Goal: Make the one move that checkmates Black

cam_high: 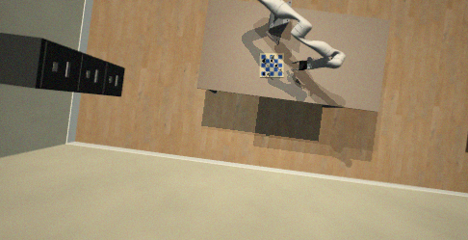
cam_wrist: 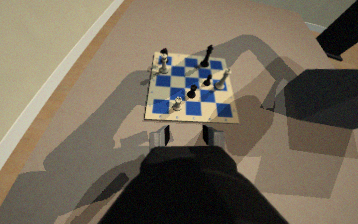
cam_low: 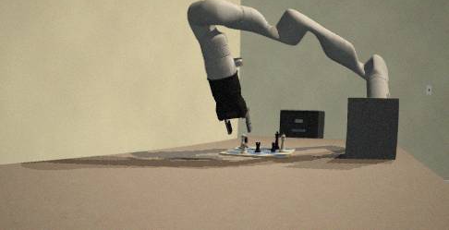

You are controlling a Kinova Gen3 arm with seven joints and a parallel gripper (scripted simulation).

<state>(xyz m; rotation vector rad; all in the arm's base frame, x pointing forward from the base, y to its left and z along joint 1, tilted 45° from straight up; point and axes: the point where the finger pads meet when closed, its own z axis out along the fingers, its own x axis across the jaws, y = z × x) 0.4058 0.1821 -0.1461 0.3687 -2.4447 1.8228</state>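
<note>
A small blue-and-cream chessboard (cam_wrist: 189,86) lies on the table; it also shows in the overhead view (cam_high: 272,66) and the side view (cam_low: 258,151). In the wrist view, a white piece (cam_wrist: 177,104) stands near the board's front edge, another white piece (cam_wrist: 164,64) at the far left, and a tall white piece (cam_wrist: 223,79) at the right. A tall black piece (cam_wrist: 208,56) stands at the far edge, and two small black pieces (cam_wrist: 192,91) (cam_wrist: 207,80) stand in the middle. My gripper (cam_wrist: 186,131) (cam_low: 238,125) is open and empty, above the table just off the board's near edge.
The arm's dark base block (cam_low: 371,127) stands on the table beside the board. A black cabinet (cam_low: 301,123) stands behind the table. Black drawers (cam_high: 60,65) stand by the wall at the left.
</note>
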